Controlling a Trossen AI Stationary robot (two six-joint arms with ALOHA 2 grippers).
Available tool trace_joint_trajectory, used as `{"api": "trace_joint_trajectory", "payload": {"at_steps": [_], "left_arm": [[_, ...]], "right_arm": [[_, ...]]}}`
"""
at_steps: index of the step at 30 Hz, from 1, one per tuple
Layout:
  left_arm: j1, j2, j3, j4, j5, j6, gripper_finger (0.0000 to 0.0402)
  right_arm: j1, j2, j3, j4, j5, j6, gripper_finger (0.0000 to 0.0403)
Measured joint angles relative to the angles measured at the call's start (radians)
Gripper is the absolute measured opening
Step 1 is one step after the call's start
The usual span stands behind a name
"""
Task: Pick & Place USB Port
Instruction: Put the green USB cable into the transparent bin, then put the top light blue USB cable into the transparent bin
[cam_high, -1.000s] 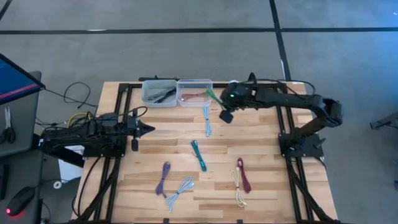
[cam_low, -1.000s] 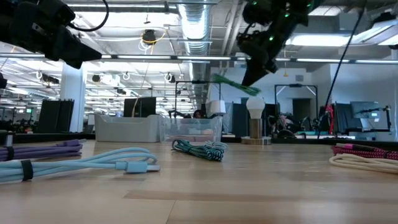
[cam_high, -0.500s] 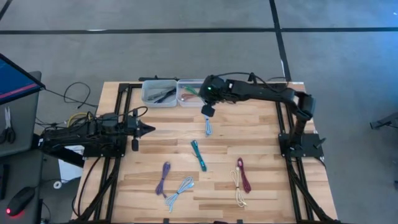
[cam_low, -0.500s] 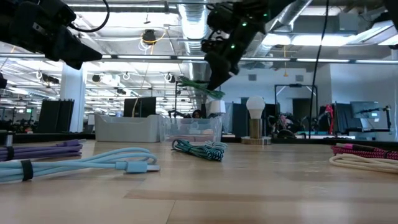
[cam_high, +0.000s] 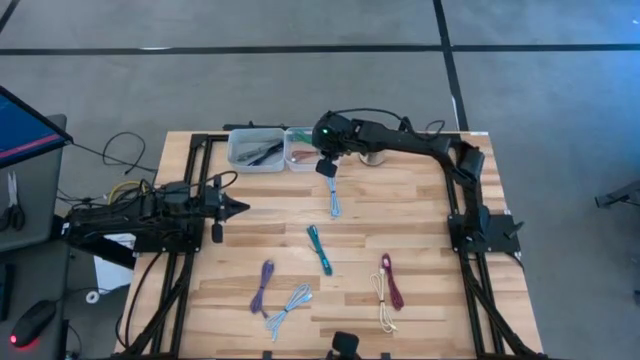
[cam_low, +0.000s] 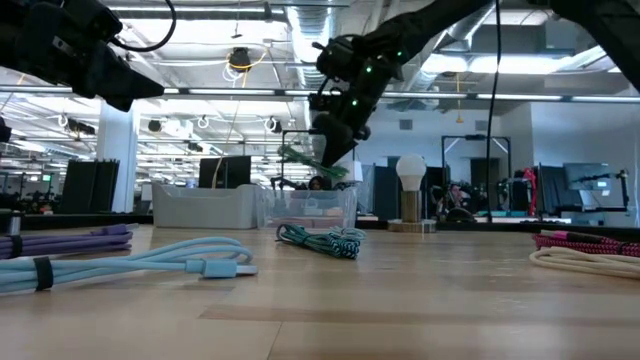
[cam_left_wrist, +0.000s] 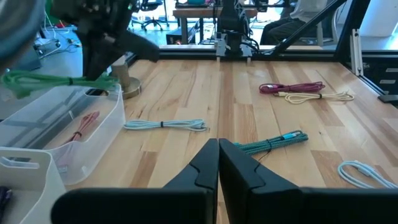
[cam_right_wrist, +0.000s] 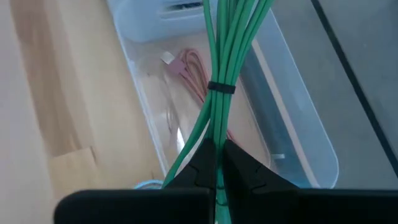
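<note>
Green bundled cable (cam_right_wrist: 225, 81), black-tied, pinched by right pincer (cam_right_wrist: 217, 149) above clear bin (cam_right_wrist: 298, 140).

Two bins (cam_high: 256, 149) (cam_high: 305, 150) sit side by side at the counter's (cam_high: 420, 210) far edge — the right gripper (cam_high: 318, 152) hangs over the right-hand bin, holding a bundled cable (cam_right_wrist: 225, 74) above a cable (cam_right_wrist: 186, 65) already in it. The left gripper (cam_high: 240, 208) waits at the left edge. Six cables lie on the counter: one (cam_high: 333, 193) near the bins, one (cam_high: 319, 248) mid-counter, two (cam_high: 263, 285) (cam_high: 290, 305) front left, two (cam_high: 391, 282) (cam_high: 380, 303) front right.
</note>
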Motion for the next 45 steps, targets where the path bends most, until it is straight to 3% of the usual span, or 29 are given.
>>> {"api": "trace_joint_trajectory", "payload": {"at_steps": [22,33,39,45], "left_arm": [[0.0,0.0,0.0,0.001,0.0,0.0,0.0012],[0.0,0.0,0.0,0.001,0.0,0.0,0.0012],[0.0,0.0,0.0,0.001,0.0,0.0,0.0012],[0.0,0.0,0.0,0.001,0.0,0.0,0.0012]], "right_arm": [[-0.044,0.028,0.005,0.007,-0.05,0.003,0.0002],[-0.043,0.028,0.005,0.007,-0.052,0.011,0.0062],[-0.043,0.018,0.003,-0.003,-0.052,0.011,0.0067],[0.002,-0.073,0.003,-0.068,-0.051,0.021,0.0068]]}}
